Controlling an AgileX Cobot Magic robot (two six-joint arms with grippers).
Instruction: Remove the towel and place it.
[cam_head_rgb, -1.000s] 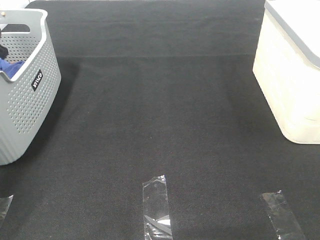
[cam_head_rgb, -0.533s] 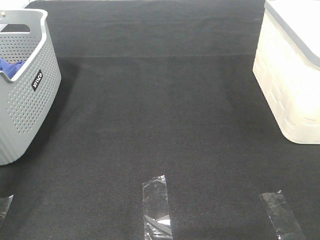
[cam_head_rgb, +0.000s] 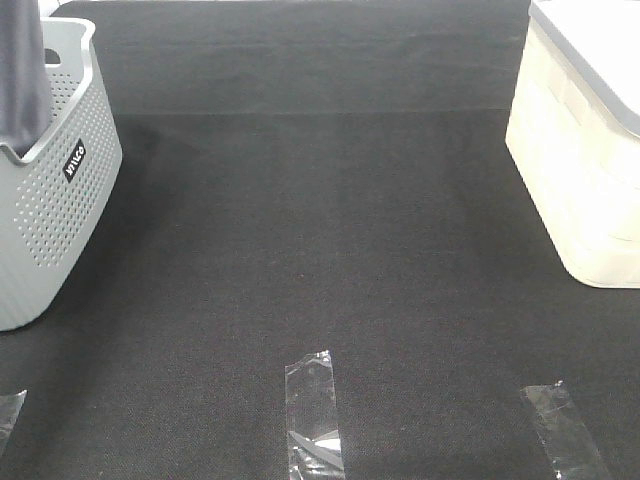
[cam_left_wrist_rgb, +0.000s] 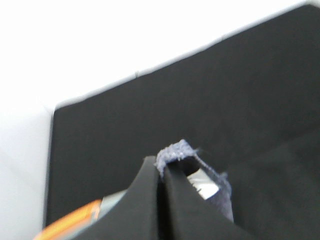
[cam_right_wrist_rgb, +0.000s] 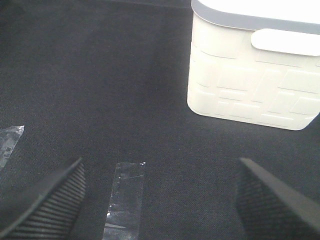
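Observation:
The grey-lavender towel (cam_head_rgb: 22, 70) hangs as a vertical strip at the far left, running up out of the exterior high view, its lower end inside the grey perforated basket (cam_head_rgb: 60, 210). In the left wrist view my left gripper (cam_left_wrist_rgb: 161, 169) is shut on a fold of the towel (cam_left_wrist_rgb: 176, 150), lifted above the black mat. This gripper lies outside the exterior high view. My right gripper (cam_right_wrist_rgb: 160, 200) stands open with nothing between its fingers, well above the mat near the tape strips.
A white lidded bin (cam_head_rgb: 580, 190) stands at the right edge, also seen from the right wrist as the white bin (cam_right_wrist_rgb: 250, 85). Clear tape strips (cam_head_rgb: 315, 410) (cam_head_rgb: 565, 430) (cam_right_wrist_rgb: 125, 197) lie on the black mat (cam_head_rgb: 320, 230) near the front.
The towel is being drawn up out of the basket, its lower end still inside; it is the blue cloth seen before. The right side has not changed.

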